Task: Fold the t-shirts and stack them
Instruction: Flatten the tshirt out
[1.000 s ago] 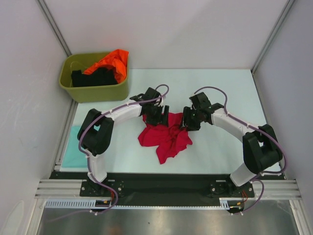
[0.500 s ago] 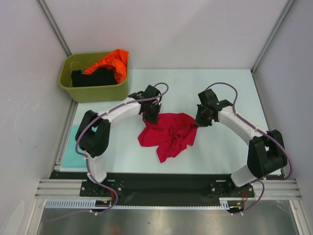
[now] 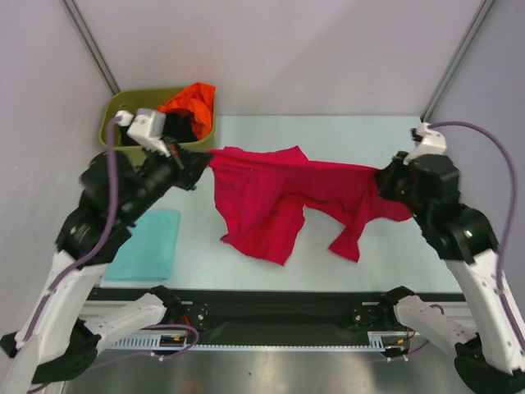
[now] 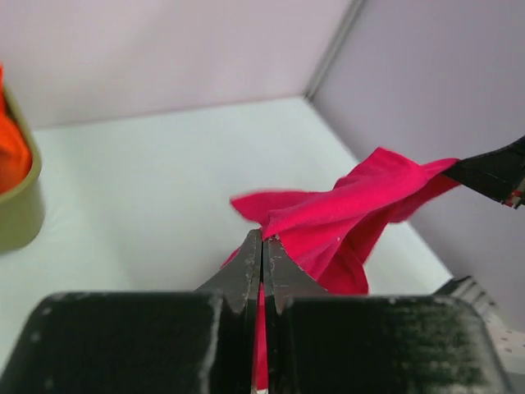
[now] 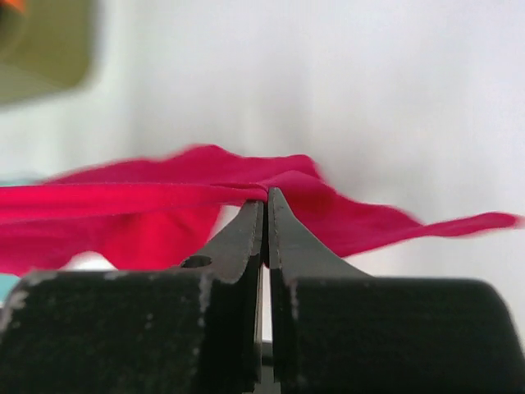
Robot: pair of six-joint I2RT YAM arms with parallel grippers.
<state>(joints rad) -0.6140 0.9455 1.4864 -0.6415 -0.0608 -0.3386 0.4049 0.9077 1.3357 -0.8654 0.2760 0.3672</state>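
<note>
- We see the left end effector (image 4: 262, 240) closed on one end of the crimson t-shirt (image 3: 279, 185); the right end effector (image 5: 267, 199) is closed on the other end.
- The shirt hangs stretched betw. them above the surface (image 3: 344, 131) centre.
- The teal t-shirt (image 3: 149, 245) lies folded at the left edge.
- The orange t-shirt (image 3: 190, 100) & black t-shirt (image 3: 179, 127) are in the tub (image 3: 148, 93), far-left corner.

Crimson-red t-shirt (image 3: 271, 197), pale teal t-shirt (image 3: 148, 246), orange t-shirt (image 3: 190, 103) and black t-shirt (image 3: 187, 127), olive-green tub (image 3: 152, 92), pale mint-white table (image 3: 344, 131).
</note>
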